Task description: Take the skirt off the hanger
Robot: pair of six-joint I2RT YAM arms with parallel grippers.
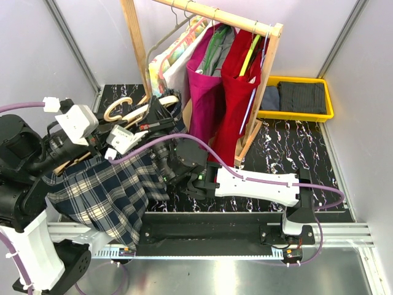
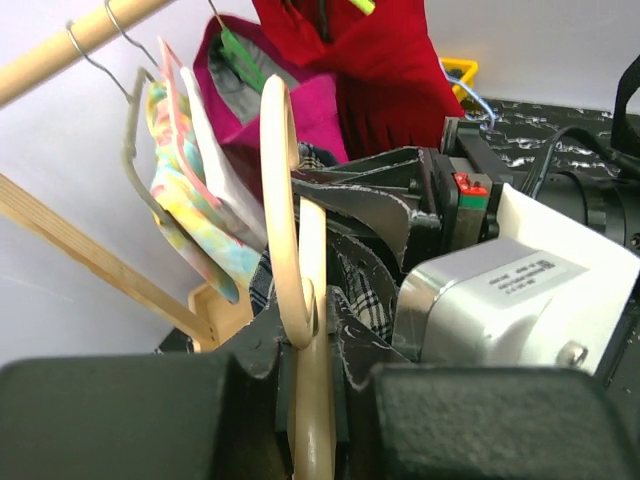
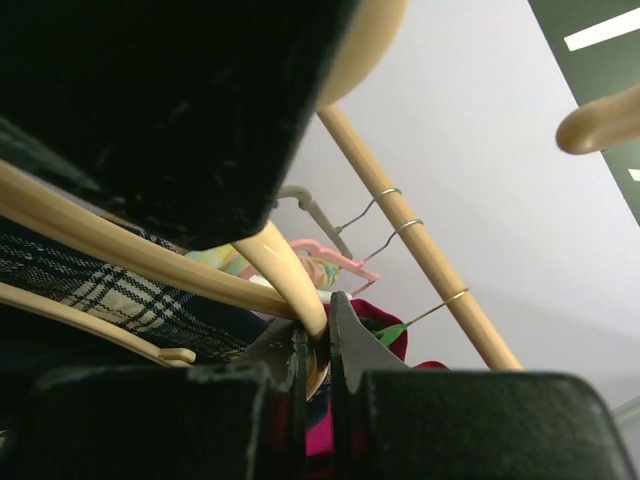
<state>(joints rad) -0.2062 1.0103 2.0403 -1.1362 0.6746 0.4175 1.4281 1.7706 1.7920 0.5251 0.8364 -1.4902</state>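
Both pincers are on the wooden hanger (image 2: pixel 278 200) here. The left gripper (image 2: pixel 310 345) is clamped round its bar, and the right gripper (image 3: pixel 318 335) is pinched tight on a curved bit just beside it. The plaid skirt (image 1: pixel 110 190) is still on the hanger, drooping below both grippers toward the left arm's base. The clothes rack (image 1: pixel 215 13) sits just beyond them.

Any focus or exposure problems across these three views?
Top external: evenly lit and sharp, the plaid skirt crisp. Left wrist: near fingers dark and soft, hanger in focus. Right wrist: fingers black, blurred foreground; bright wall behind the rail.
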